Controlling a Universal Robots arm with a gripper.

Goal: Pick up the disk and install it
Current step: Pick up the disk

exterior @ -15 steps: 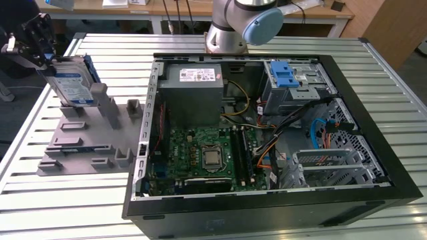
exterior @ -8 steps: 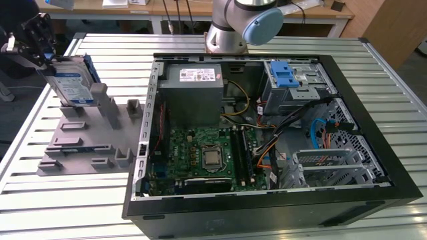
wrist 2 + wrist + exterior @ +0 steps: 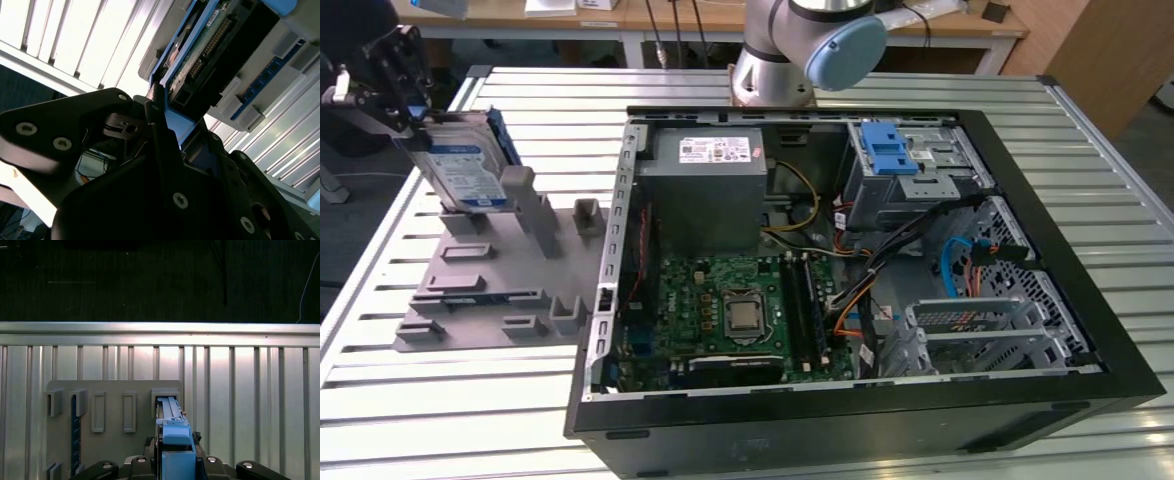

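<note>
**Grip on the disk in its holder**

Upper left of the exterior view: the gripper is closed on the upright disk, which stands between posts of the grey holder plate. I think the lift should go straight, without tilting, so its edges do not catch.

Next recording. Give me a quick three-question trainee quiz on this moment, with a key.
1. True or false: the disk already sits inside the computer case.
2. Fill in: the tool is shut on the ____.
3. In the exterior view, on which side of the case does the grey holder plate lie? A) the exterior view's left B) the exterior view's right

Key: 1 false, the disk stands upright at the holder plate, outside the case; 2 disk; 3 A.
</note>
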